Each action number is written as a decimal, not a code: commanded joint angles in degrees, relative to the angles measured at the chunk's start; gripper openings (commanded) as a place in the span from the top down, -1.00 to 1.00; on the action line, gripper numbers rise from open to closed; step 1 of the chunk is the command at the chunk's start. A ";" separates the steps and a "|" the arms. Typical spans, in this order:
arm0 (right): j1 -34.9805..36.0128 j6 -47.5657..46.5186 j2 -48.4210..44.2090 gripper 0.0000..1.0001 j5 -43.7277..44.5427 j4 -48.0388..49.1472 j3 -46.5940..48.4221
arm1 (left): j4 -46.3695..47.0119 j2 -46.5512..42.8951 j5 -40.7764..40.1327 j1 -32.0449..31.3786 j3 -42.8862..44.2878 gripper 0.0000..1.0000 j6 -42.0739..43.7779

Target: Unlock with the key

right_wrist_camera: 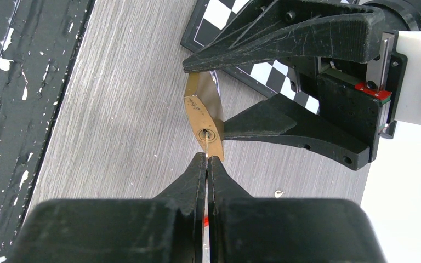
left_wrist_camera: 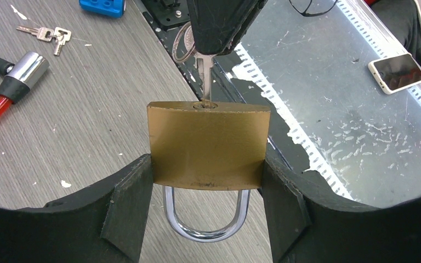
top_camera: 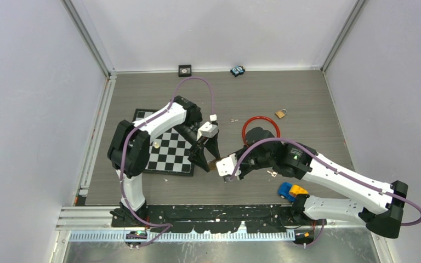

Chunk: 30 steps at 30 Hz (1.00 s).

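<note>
The padlock (left_wrist_camera: 208, 145) sits between the fingers of the left hand (left_wrist_camera: 208, 219), shackle toward its wrist. The key (left_wrist_camera: 204, 82) enters the lock's far face, pinched in the right hand (right_wrist_camera: 206, 164). A chessboard (top_camera: 167, 150) lies beneath the left arm on the bench (top_camera: 307, 104).

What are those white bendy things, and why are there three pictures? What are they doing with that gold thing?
They are two robot arms. One picture looks down from above; the other two come from little cameras on each arm's wrist. The left gripper squeezes a gold padlock by its sides. The right gripper is pinched shut on a key whose tip is in the padlock's keyhole. On the table lie a chessboard, a red cable lock, a second small padlock, spare keys and a blue and yellow toy.
</note>
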 commanded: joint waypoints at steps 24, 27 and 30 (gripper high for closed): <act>0.37 3.13 0.65 0.99 -1.10 3.15 2.64 | -10.14 -1.26 5.96 -0.17 2.28 1.00 0.82; 0.56 2.49 0.53 0.99 0.07 4.16 1.73 | -10.11 -1.27 6.08 -0.19 2.28 1.00 0.76; 0.92 1.51 0.48 0.99 0.72 5.24 0.70 | -10.11 -1.20 6.19 -0.13 2.19 1.00 0.68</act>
